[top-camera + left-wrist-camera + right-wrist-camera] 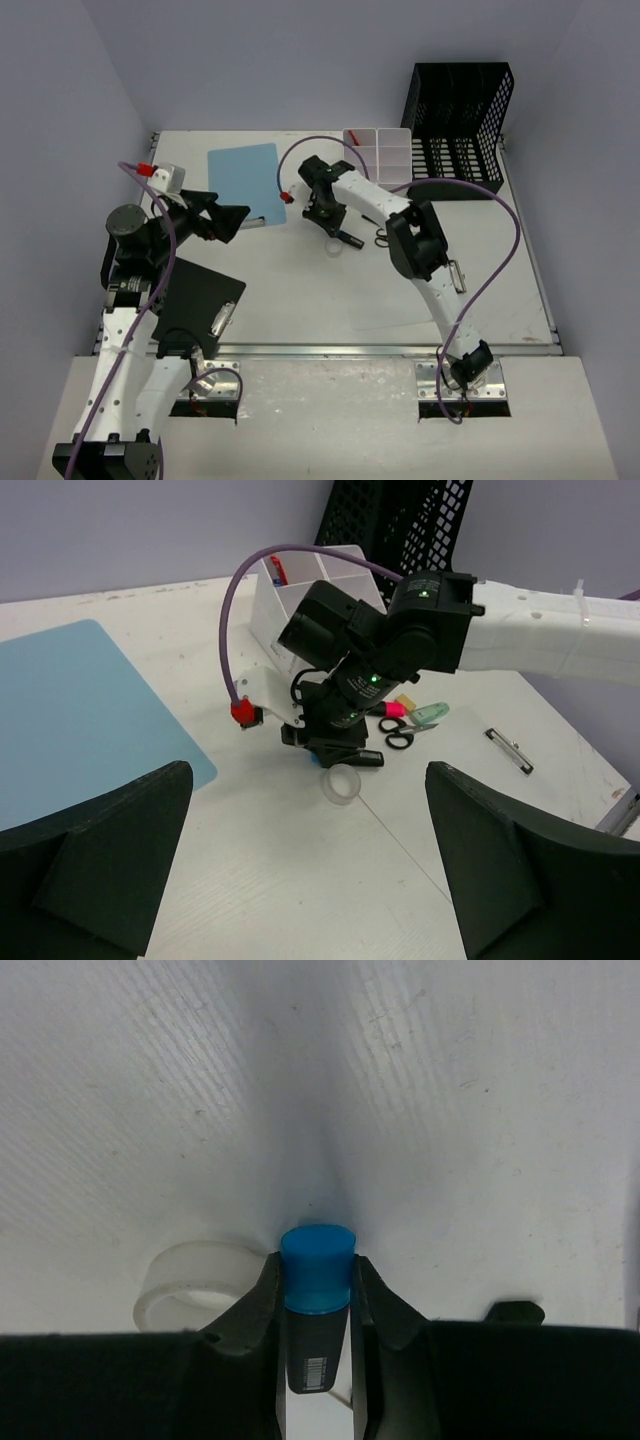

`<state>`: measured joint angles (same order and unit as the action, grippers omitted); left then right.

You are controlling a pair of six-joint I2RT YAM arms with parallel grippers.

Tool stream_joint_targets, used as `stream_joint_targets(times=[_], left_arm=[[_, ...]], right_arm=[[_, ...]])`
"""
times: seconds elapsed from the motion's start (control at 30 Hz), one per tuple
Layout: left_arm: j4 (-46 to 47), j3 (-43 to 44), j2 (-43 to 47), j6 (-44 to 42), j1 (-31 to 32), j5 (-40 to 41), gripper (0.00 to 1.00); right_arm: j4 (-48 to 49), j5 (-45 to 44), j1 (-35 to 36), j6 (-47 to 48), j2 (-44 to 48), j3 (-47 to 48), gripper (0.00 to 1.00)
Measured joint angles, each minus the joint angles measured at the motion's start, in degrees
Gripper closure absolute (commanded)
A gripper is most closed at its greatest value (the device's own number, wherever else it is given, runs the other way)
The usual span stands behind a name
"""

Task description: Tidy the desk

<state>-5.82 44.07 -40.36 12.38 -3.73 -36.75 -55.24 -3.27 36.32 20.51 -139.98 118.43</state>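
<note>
On the off-white desk (pixel 300 300), my right gripper (pixel 335 232) is shut on a black marker with a blue cap (pixel 316 1265). Its jaws press both sides of the cap, right at the desk surface. A clear tape roll (pixel 195 1280) lies just in front of the fingers, touching or nearly touching them. From the left wrist view the same roll (pixel 341 785) sits in front of the right gripper (pixel 335 750). My left gripper (pixel 235 220) hangs open over the left part of the desk, with nothing between its fingers (pixel 120 860).
A blue sheet (pixel 245 180) lies at the back left and a black clipboard (pixel 195 300) at the front left. White compartment bins (pixel 385 152) and a black mesh rack (pixel 458 120) stand at the back right. Scissors (pixel 383 238) and a metal clip (pixel 456 275) lie right of the marker.
</note>
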Motion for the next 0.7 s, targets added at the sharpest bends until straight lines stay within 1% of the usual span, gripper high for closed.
stream_joint_targets(times=[0.07,0.13,0.3,0.4,0.47,0.57,0.7], left_arm=[[0.2,-0.3,0.1,0.3,0.0,0.0,0.0],[0.6,-0.7,0.5,0.7,0.0,0.0,0.0],[1.7,-2.3,2.1,2.9,0.0,1.1,0.0],[2.7,-3.2,2.2,4.4,0.0,1.4,0.0],[4.3,-4.0,2.1,5.4,0.0,1.4,0.0],[6.0,-5.5,2.1,6.5,0.0,1.5,0.0],[7.7,-5.8,1.1,7.7,0.0,1.6,0.0]], right_arm=[[1.5,0.9,0.0,-2.1,1.9,-1.0,0.99],[4.0,2.2,-0.2,-4.8,6.8,-4.0,0.99],[14.2,3.7,-1.7,-12.9,24.6,-12.6,0.99],[24.3,1.4,-4.3,-17.7,35.2,-18.3,0.99],[33.8,-1.5,-7.5,-20.6,41.9,-24.5,0.99],[44.9,-6.8,-12.9,-23.1,46.6,-31.6,0.99],[55.5,-12.8,-19.0,-25.8,44.5,-35.4,0.99]])
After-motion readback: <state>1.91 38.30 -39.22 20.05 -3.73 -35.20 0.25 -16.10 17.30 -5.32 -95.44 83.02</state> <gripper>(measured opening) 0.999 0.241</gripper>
